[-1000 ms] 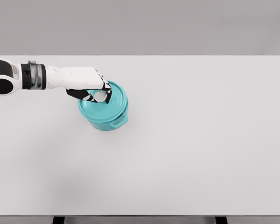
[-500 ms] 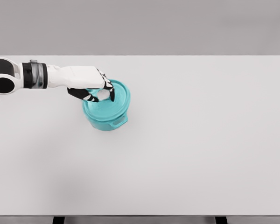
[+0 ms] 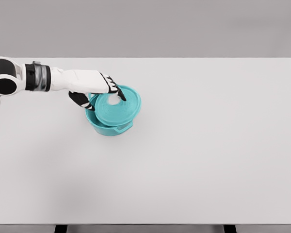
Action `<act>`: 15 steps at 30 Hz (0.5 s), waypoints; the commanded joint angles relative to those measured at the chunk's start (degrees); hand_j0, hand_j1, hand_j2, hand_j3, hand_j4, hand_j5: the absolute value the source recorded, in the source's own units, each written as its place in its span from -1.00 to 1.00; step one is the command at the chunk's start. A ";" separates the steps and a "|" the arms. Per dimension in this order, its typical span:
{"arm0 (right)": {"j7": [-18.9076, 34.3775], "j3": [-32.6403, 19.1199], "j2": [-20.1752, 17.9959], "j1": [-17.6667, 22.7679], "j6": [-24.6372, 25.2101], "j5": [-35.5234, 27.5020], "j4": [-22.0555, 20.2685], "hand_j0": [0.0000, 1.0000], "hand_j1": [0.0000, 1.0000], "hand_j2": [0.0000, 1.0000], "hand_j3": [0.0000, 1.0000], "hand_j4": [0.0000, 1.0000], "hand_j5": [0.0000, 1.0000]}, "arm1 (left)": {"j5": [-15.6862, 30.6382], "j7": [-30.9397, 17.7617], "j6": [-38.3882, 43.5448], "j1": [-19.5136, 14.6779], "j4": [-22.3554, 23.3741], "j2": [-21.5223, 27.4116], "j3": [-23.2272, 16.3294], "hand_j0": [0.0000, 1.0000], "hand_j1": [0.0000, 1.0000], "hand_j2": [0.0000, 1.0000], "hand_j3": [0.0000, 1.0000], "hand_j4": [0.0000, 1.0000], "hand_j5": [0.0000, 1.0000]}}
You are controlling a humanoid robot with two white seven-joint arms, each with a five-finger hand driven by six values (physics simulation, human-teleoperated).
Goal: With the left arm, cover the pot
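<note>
White table [image 3: 194, 160]: your near ground. Teal pot [image 3: 109, 127]: left of centre on it. Teal lid [image 3: 117, 106]: you see it tilted over the pot, offset right. Left hand [image 3: 98, 89]: you find its fingers open around the lid's knob

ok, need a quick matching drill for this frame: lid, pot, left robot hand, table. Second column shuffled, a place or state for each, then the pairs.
Things:
1. lid
2. pot
3. left robot hand
4. table

Places or states:
A. white, bearing the pot in its left half
B. teal, standing on the table below the lid
C. teal, sitting askew over the pot, shifted to the right
D. coming in from the left, fingers open around the lid's knob

Pairs: 1-C, 2-B, 3-D, 4-A
</note>
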 commanded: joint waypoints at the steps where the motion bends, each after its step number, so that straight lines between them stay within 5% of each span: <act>1: 0.02 -0.01 0.00 0.00 -0.03 0.04 0.03 1.00 1.00 1.00 1.00 1.00 1.00 | 0.24 -0.24 0.13 0.00 0.05 -0.10 0.08 1.00 1.00 1.00 1.00 1.00 1.00; 15: 0.02 -0.01 0.00 0.00 -0.03 0.04 0.03 1.00 1.00 1.00 1.00 1.00 1.00 | 3.84 0.46 0.13 -0.70 -0.56 1.22 0.44 1.00 1.00 1.00 1.00 1.00 1.00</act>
